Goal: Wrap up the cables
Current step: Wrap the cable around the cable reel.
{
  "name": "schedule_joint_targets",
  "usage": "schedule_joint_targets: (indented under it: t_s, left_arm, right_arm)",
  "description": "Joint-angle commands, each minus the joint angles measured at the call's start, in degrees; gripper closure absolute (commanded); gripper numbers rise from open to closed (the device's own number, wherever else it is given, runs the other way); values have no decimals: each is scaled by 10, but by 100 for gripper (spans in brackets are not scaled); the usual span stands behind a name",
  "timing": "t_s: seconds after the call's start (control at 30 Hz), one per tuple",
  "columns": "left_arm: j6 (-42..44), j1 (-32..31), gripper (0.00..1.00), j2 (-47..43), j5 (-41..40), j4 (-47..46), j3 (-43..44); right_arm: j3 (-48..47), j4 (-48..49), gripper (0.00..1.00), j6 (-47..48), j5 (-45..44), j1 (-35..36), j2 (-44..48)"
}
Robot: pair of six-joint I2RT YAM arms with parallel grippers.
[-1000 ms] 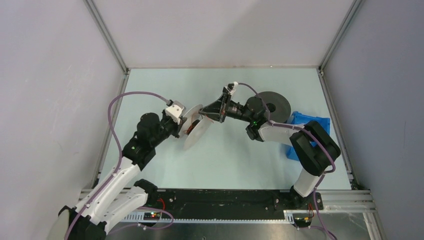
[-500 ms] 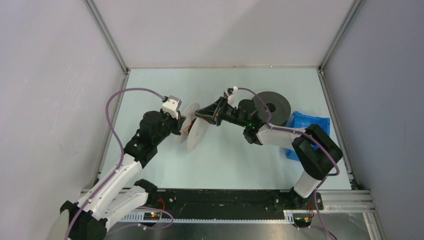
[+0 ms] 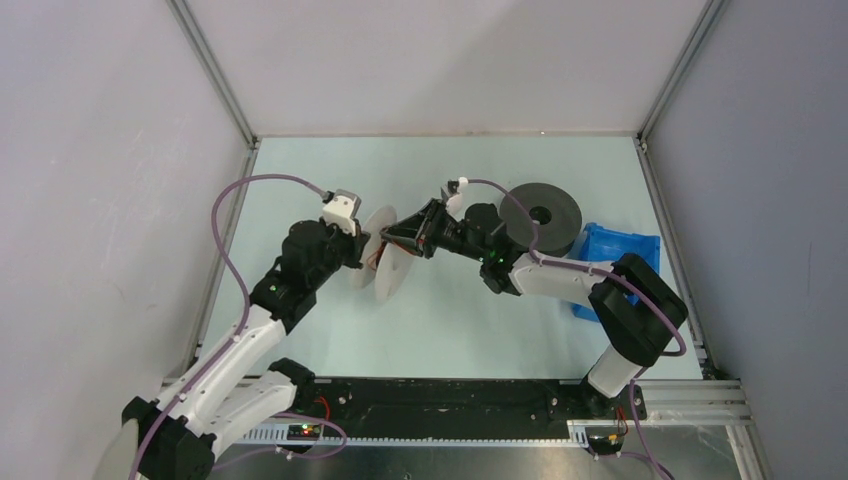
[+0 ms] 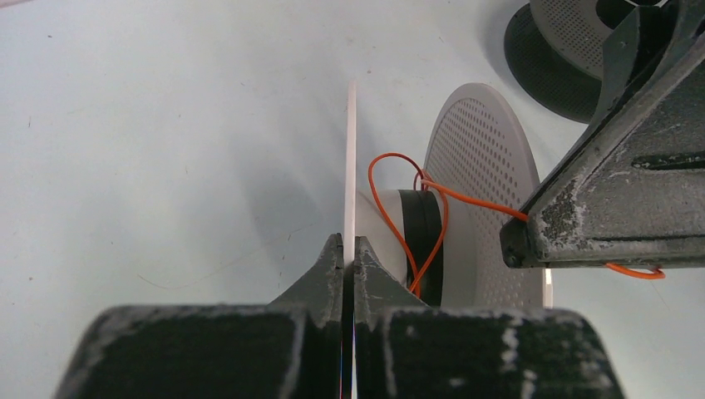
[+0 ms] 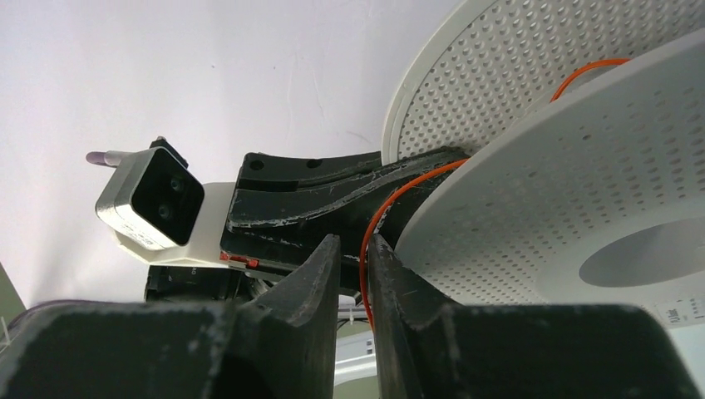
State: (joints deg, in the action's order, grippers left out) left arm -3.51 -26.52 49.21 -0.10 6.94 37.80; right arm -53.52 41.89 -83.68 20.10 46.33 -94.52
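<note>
Two spools (image 3: 392, 268) (image 3: 540, 215), one orange cable (image 4: 478, 202); left end effector (image 4: 343, 246) pinches white flange (image 4: 350, 158), right end effector (image 5: 353, 246) ajar.

The cable (image 4: 478, 202) is orange. The white spool (image 4: 486, 158) has flanges dotted all over with fine holes, and a black band round its pale core. The grey spool (image 3: 541, 214) is dark, with the same dotted pattern. My fingers (image 5: 309, 287) are black, scuffed whitish at the edges. The table (image 3: 450, 320) is pale mint, the bin (image 3: 618, 248) blue, my arm cables (image 3: 262, 183) lilac.
</note>
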Motion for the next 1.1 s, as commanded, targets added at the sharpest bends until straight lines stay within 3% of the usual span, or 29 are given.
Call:
schedule_joint_targets:
  t_s: [0.0, 0.4, 0.7, 1.07]
  left_arm:
    - [-25, -4, 100, -2, -22, -61, 45]
    - [-107, -3, 100, -4, -60, -53, 59]
    - [-206, -3, 100, -14, -102, -50, 72]
    - [-299, -3, 100, -37, -144, -66, 54]
  right_arm:
    - [-31, -19, 76, 22, -24, 10, 20]
    - [-55, -138, 76, 129, -65, 43, 41]
    - [-93, -273, 72, 249, -164, 81, 81]
    - [-145, -352, 72, 398, -310, 152, 104]
